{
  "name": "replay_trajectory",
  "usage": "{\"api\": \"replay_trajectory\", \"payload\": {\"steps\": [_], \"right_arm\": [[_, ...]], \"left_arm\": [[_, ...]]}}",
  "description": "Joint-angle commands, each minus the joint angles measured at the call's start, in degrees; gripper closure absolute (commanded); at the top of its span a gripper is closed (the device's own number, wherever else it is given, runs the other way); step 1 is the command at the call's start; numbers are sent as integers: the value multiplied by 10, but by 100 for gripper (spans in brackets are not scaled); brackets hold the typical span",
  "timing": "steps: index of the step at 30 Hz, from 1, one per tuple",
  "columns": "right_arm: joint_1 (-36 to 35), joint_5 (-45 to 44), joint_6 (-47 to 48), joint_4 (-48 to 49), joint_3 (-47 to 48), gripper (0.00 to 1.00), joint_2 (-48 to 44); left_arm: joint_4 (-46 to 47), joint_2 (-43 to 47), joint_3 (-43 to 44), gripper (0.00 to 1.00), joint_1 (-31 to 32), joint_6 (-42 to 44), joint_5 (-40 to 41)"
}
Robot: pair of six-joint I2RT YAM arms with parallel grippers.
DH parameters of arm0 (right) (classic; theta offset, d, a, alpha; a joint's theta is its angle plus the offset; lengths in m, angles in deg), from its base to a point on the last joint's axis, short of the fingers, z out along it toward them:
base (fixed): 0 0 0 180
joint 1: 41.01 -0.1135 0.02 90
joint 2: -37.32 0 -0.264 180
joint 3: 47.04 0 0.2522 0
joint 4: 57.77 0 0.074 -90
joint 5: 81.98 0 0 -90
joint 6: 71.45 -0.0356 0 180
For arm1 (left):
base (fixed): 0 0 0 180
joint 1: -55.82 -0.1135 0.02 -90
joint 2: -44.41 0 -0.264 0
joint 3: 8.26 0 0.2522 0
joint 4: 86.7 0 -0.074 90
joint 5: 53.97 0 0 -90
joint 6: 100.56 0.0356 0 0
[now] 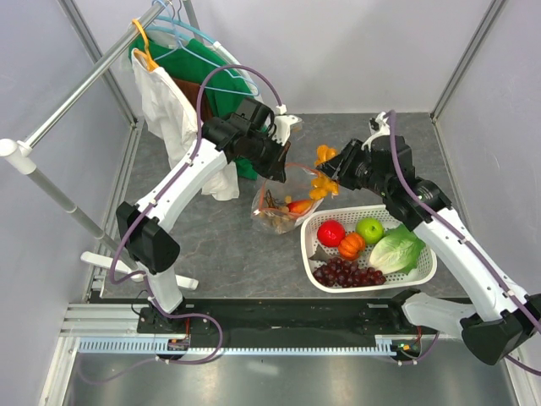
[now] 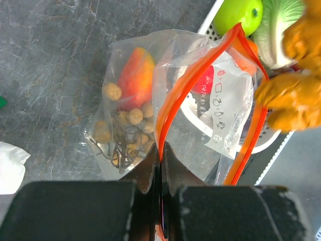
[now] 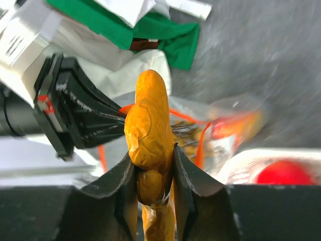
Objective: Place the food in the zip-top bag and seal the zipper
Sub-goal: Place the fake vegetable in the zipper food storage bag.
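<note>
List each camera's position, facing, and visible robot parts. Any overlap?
Top external: above and behind the robot, looking down at the table; both arms show.
Left wrist: on the left arm, looking down past the left gripper, shut on the zipper.
Right wrist: looking past the right gripper, clamping orange pieces.
Shared: all see the zip-top bag.

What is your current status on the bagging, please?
Left gripper shut on the zipper, holding the bag open. Right gripper shut on orange pieces, close to its mouth. Nothing blocking.
</note>
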Motion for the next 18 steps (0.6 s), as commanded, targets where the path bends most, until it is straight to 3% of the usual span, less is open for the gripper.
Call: {"api": "replay_trajectory", "payload": {"steps": [1, 7, 18], "right_arm": [[1, -5, -243, -35, -6, 100, 14], [1, 12, -369, -87, 3, 100, 45], [-36, 21, -398, -77, 21, 100, 87]], "left_arm": [[12, 8, 27, 98, -2, -28, -32], [17, 8, 27, 98, -2, -28, -30], [41, 0, 18, 98, -4, -96, 33]]}}
